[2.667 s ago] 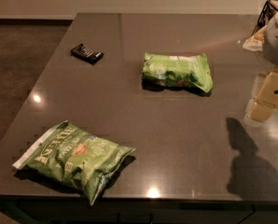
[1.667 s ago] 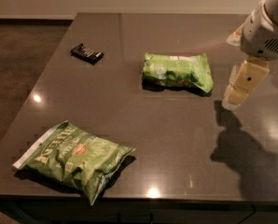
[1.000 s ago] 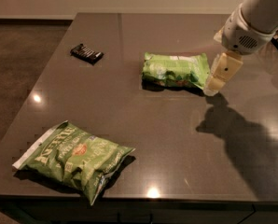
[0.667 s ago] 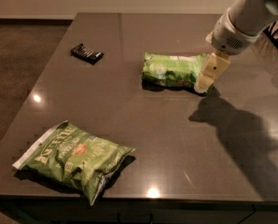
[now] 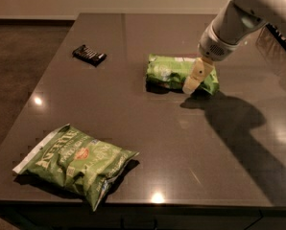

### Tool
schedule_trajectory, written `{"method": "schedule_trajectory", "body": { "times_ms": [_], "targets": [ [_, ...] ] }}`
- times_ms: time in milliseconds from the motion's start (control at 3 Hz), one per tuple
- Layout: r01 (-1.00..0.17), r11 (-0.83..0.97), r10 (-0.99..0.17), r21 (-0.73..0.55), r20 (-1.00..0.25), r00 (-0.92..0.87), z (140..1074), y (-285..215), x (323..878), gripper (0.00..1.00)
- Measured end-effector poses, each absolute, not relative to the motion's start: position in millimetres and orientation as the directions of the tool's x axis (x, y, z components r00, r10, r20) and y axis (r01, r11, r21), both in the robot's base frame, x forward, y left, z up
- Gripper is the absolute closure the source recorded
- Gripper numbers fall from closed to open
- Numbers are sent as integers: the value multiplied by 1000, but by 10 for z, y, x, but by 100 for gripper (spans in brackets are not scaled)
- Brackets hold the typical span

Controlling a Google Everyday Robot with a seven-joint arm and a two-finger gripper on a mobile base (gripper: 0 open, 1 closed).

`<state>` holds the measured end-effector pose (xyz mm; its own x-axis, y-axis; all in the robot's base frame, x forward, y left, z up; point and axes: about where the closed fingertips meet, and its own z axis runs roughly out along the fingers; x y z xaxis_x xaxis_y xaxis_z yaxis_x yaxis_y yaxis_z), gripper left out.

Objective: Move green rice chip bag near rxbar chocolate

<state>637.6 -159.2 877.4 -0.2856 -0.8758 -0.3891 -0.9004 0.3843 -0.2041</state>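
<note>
At lower left, near the front edge of the table [image 5: 181, 152], finds only the larger Kettle bag [image 5: 76, 164], lying flat and no part of the task. Farther back on the left, shows the rxbar chocolate [image 5: 89, 55], flat and alone toward the far left corner, with nothing touching it. Right of centre, has the green rice chip bag [image 5: 174, 73] lying flat on the table, well apart from the rxbar chocolate, with bare table between them. Puts the end effector [image 5: 192, 83] at the right end of the green rice chip bag, in front of it from this view, at or just above its surface; cannot tell whether touching. Cannot tell either whether spread apart, drawn together or clamped on the bag. Traces the white arm [image 5: 239, 18] up and off to the upper right, with its shadow thrown on the table to the right.

Judged as early in the task: reach about complete, grasp not yet made, bag not lifted and far from the bar. Left to do: secure the bag, carry it leftward and back across the table, set it down just beside the rxbar chocolate without covering or knocking it, then let go and pull clear.
</note>
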Motion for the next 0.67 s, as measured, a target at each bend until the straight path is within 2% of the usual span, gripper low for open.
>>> {"method": "schedule_trajectory", "body": {
  "times_ms": [333,667],
  "targets": [
    [-902,389,-872,-190,-393,-293,8674,-1502,6476,0],
    [-909,378,-877,-177,-384,-289,8595,-1407,6502,16]
  ]
}}
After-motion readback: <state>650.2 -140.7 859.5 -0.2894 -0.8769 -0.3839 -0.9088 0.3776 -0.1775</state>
